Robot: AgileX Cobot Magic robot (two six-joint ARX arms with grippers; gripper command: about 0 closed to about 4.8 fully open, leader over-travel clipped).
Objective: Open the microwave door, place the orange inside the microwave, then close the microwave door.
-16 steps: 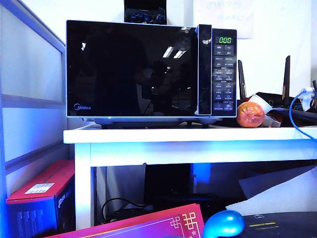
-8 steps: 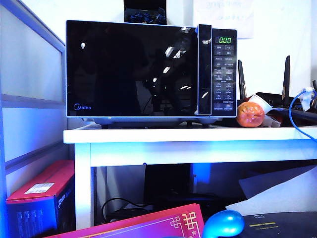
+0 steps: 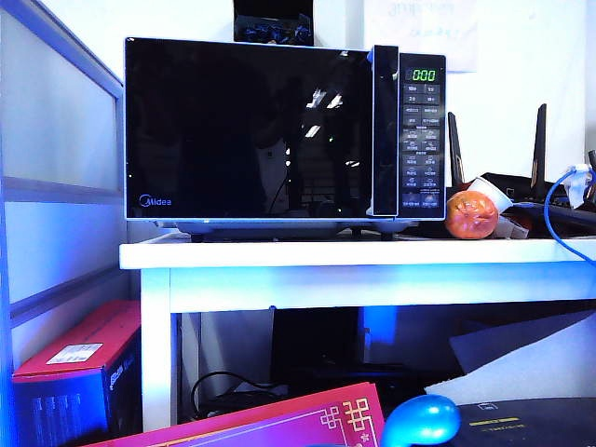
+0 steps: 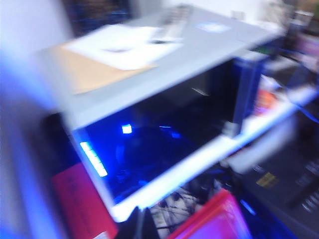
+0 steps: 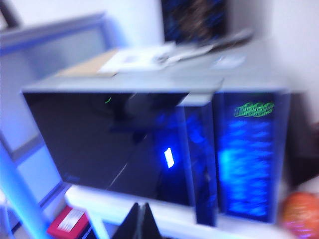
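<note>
Microwave door [image 3: 250, 130] shut, orange [image 3: 470, 215] waiting on the desk [image 3: 354, 253] just right of the microwave [image 3: 284, 132].
You are at the first step, opening the door. Both grippers face the microwave's front: right gripper [image 5: 140, 219] has its fingers pressed together, empty; left gripper [image 4: 138, 225] looks closed too, but blur leaves that uncertain. Next, hook the handle bar [image 3: 385, 130] beside the button panel and pull.

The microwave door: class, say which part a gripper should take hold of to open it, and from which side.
Grip the tall black handle bar on the microwave door, beside the button panel. Come straight from the front, fingers either side: the bar stands upright and proud of the glass, which offers no hold.
</note>
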